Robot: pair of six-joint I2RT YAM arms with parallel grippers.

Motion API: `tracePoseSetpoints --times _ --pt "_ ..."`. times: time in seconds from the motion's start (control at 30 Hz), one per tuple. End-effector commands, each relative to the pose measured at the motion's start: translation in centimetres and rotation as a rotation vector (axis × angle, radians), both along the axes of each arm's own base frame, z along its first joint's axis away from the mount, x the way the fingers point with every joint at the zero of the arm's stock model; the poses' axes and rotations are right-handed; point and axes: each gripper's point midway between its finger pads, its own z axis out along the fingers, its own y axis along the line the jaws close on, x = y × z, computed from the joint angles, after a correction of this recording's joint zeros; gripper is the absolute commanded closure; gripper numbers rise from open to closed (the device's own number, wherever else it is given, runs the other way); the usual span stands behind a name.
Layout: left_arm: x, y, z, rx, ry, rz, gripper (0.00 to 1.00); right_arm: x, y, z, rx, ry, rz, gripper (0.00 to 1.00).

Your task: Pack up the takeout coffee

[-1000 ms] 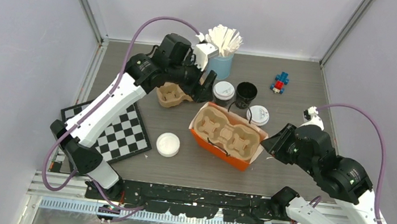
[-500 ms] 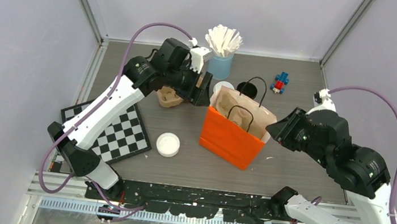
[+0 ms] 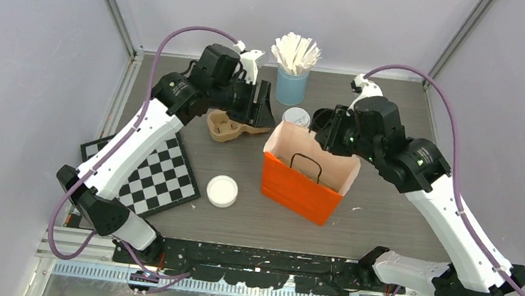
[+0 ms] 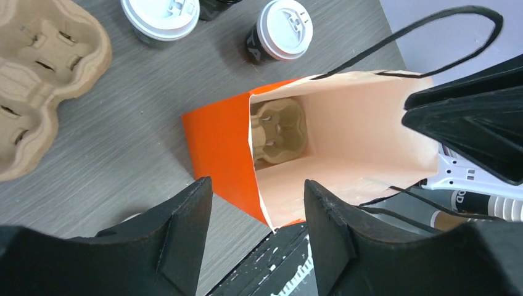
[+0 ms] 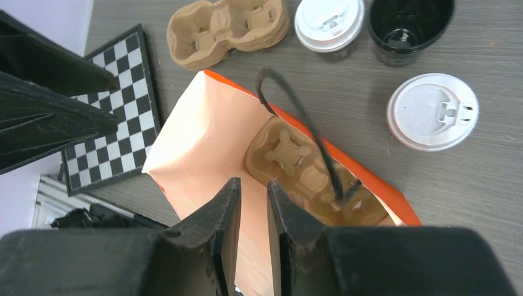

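Presently, two lidded coffee cups (image 5: 329, 23) are recorded standing on the table (image 3: 388, 209) beyond the orange bag (image 3: 299, 190), outside it. A cardboard carrier (image 5: 290, 154) is seen at the bag's bottom. The right claw (image 5: 253, 185) is held above the bag, empty. The left claw (image 4: 259, 188) is held apart, empty.

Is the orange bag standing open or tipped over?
The orange bag stands upright, mouth open; the wrist views look down inside at a cardboard carrier on its floor.
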Motion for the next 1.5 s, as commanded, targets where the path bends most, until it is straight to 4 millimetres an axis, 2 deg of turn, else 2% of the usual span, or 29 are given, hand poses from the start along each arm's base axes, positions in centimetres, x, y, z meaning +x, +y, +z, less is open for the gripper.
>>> tracePoseSetpoints --times 0.0,0.1,0.17,0.23,0.3,0.43,0.57,0.7,0.77,0.83,0.87,0.9,1.03,1.13,1.17,1.3,1.37,1.47 --pt "-0.4 -0.5 1.2 -0.062 -0.02 -0.018 0.42 0.0 2.4 1.4 0.057 -0.08 0.135 0.73" --pt "-0.4 -0.2 0.2 -0.033 -0.018 -0.023 0.42 -0.1 3.0 0.4 0.051 -0.061 0.148 0.73" --pt "-0.7 -0.5 -0.2 -0.036 -0.003 -0.045 0.42 -0.3 3.1 0.5 0.041 -0.058 0.148 0.72" --pt "-1.1 -0.9 -0.4 -0.051 0.018 -0.062 0.42 -0.2 2.9 1.8 0.05 -0.068 0.133 0.7" --pt "-1.4 -1.1 -0.9 -0.047 0.04 -0.062 0.43 -0.4 2.7 4.1 0.069 -0.093 0.131 0.66" --pt "-1.8 -1.6 -1.6 -0.017 0.072 -0.061 0.45 -0.8 1.8 6.8 0.079 -0.124 0.109 0.5" --pt "-1.1 -3.0 -3.0 0.025 0.034 -0.065 0.46 -0.4 -1.8 7.9 0.047 -0.15 -0.073 0.29" --pt "0.4 -4.7 -3.8 0.037 0.023 -0.047 0.51 -1.1 -4.6 6.8 0.017 -0.154 -0.171 0.17" --pt "0.6 -5.1 -4.7 0.091 0.031 -0.04 0.65 -1.7 -5.6 6.2 0.007 -0.157 -0.19 0.13" --pt "0.5 -5.0 -4.8 0.147 0.055 -0.022 0.86 -2.2 -6.3 5.8 0.006 -0.157 -0.199 0.13" --pt "0.0 -5.1 -4.4 0.167 0.067 -0.025 0.95 -2.5 -6.6 5.6 0.007 -0.152 -0.209 0.13" --pt "-0.2 -5.3 -3.1 0.168 0.057 -0.021 1.0 -2.8 -6.9 5.4 0.016 -0.148 -0.218 0.14" --pt "-1.8 -4.7 -2.3 0.214 0.081 0.038 1.0 -4.0 -7.1 4.1 0.03 -0.121 -0.196 0.17" --pt "-2.1 -3.1 -4.0 0.238 0.114 0.14 1.0 -4.3 -7.6 2.6 0.006 -0.098 -0.207 0.18" --pt "-2.4 -2.5 -4.0 0.239 0.117 0.163 0.98 -4.4 -7.6 2.2 0.002 -0.091 -0.209 0.18" --pt "-3.1 -0.3 -2.8 0.214 0.092 0.234 0.55 -4.4 -7.2 1.7 0.023 -0.048 -0.227 0.2" --pt "-3.6 -0.2 -2.1 0.187 0.069 0.193 0.44 -4.4 -6.8 1.5 0.057 -0.019 -0.245 0.21" --pt "-3.8 0.2 -2.5 0.191 0.038 0.154 0.36 -4.2 -6.3 1.4 0.094 -0.009 -0.256 0.23"
